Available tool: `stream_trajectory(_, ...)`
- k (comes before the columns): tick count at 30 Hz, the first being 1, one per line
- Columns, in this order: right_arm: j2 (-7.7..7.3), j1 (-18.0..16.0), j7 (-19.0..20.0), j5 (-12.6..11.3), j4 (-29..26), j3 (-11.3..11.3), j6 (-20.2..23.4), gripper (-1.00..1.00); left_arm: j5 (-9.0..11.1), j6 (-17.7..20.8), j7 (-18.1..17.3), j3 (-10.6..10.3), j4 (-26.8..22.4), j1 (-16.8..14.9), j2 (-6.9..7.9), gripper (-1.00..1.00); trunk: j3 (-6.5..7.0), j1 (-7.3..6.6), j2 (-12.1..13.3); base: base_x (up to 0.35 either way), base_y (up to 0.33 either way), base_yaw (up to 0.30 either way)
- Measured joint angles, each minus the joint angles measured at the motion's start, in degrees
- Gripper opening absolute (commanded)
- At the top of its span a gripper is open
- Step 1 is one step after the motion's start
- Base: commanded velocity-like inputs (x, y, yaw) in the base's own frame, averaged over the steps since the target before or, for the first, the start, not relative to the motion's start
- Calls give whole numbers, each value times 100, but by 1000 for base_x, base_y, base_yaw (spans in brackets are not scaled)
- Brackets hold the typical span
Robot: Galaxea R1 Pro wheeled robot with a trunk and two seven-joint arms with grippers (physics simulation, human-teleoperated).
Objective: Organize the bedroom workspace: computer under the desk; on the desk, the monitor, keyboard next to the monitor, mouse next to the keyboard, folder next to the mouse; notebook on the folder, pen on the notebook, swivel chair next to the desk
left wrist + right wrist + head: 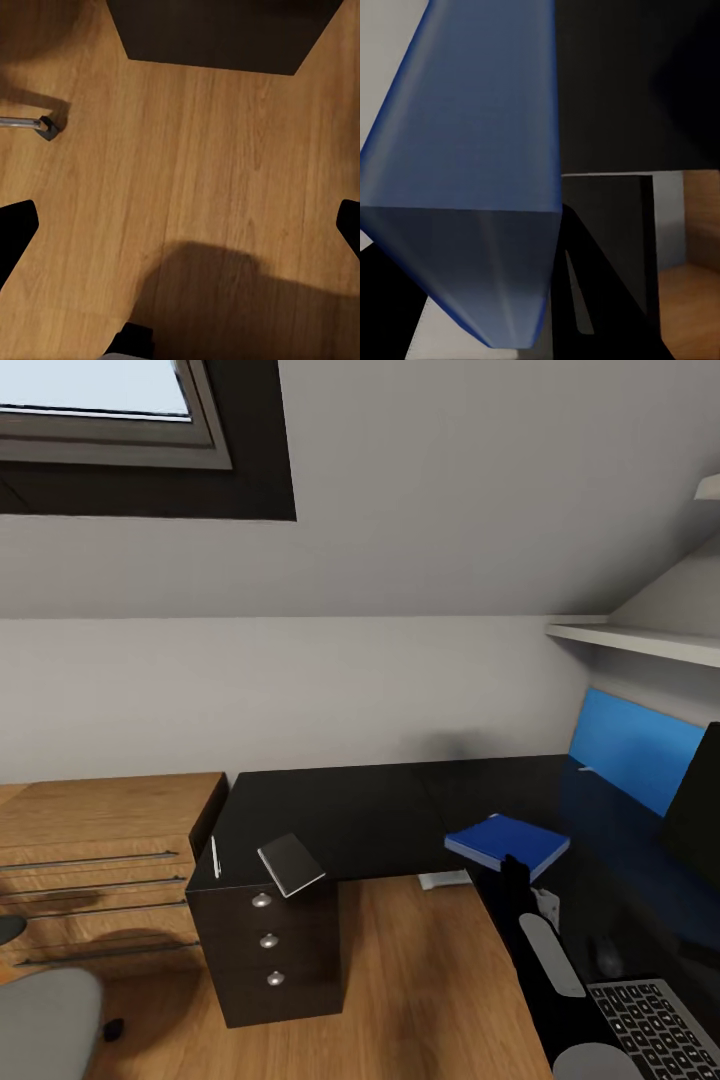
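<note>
at the far left i see the swivel chair (45, 1020) seat corner, then the pen (215, 857) and notebook (291, 864) lying on the desk (380, 810) above its drawers. my left gripper (180, 225) hangs spread wide over bare floor (210, 150). my right gripper (515, 872) clamps the folder's (507, 843) edge above the desktop. the keyboard (660, 1030) sits far right, below the monitor (695, 810).

- The right arm (548, 952) has a long grey shell with round ends.
- Its wrist part is black, with small white bits.
- The left gripper's fingertips (16, 234) are flat and black.
</note>
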Motion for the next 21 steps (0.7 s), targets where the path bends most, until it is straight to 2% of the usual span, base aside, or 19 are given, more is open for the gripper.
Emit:
stream_trajectory(14, 3, 0, 7, -46, -1, -7, -1, -100, 0, 0, 2, 5, 0, 0, -72, 100, 0, 0, 0, 0, 0, -39)
stream_trajectory(21, 3, 0, 241, -57, -8, 7, 17, -100, 0, 0, 2, 2, 0, 0, -79, 100, 0, 0, 0, 0, 0, -2)
